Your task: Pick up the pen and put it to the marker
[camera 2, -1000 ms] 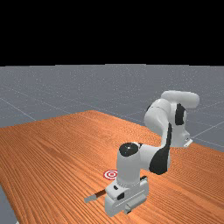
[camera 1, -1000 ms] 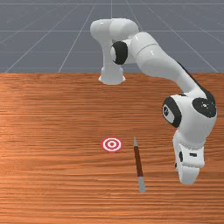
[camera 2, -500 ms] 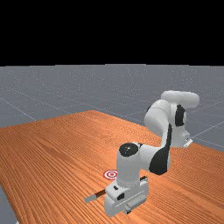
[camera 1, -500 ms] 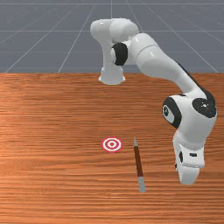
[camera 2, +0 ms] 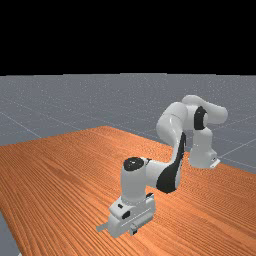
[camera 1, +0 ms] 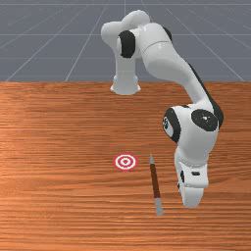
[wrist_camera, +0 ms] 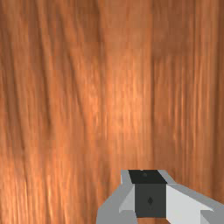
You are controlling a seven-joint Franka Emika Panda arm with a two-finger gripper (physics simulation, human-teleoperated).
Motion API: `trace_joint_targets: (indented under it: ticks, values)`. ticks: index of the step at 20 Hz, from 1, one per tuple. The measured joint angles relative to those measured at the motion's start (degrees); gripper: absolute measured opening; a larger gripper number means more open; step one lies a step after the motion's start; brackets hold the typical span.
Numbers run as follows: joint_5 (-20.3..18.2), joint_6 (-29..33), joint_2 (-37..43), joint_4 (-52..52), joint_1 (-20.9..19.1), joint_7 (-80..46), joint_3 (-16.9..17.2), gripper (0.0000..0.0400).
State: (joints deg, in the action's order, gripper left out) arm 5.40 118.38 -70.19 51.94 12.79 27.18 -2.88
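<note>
Here is the slim, straight brown-and-grey pen (camera 1: 155,181), lying on the orange-brown wooden bench (camera 1: 59,147) just right of and below the centre of the front view. Look at the build of it: thin, rigid, probably light, with a smooth barrel that could roll or slip if nudged off-centre. The brown middle section looks the place to take it, near the balance point, with the jaws squared across the barrel and a modest squeeze.

And the line it takes! In the front view the long axis runs nearly up and down the frame, leaning a touch: the tapered grey tip (camera 1: 151,159) points to the top, drifting slightly left, and the blunt pale end (camera 1: 158,206) sits lower and a little right. Over in the far view, that blunt end pokes out at lower left, past the hand of the white arm (camera 2: 170,175).

The target, a flat round red-and-white ringed marker (camera 1: 125,162), lies left of the tip in the front view, near but apart. The grey-and-black gripper (wrist_camera: 148,176) is at the bottom of the wrist view, with bare wood grain ahead of it; whether the jaws are spread or pressed together, there is no telling. In the front view the arm's hand is right of the pen, so a shift toward the frame's left looks due, then the descent.
</note>
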Motion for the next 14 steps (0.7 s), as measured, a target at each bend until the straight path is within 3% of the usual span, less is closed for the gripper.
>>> trace_joint_targets:
  ticks: [4,8,10,14]
  values:
    - [0.57,-0.14,0.65,0.95,-0.41,-2.04,1.53,0.0]
    - [0.28,2.02,2.34,4.32,-2.2,1.78,0.51,0.0]
    - [-0.23,-0.59,-0.55,-1.21,-2.27,0.54,0.77,0.0]
    - [-0.23,-0.59,-0.58,-1.2,-2.3,0.54,0.78,0.0]
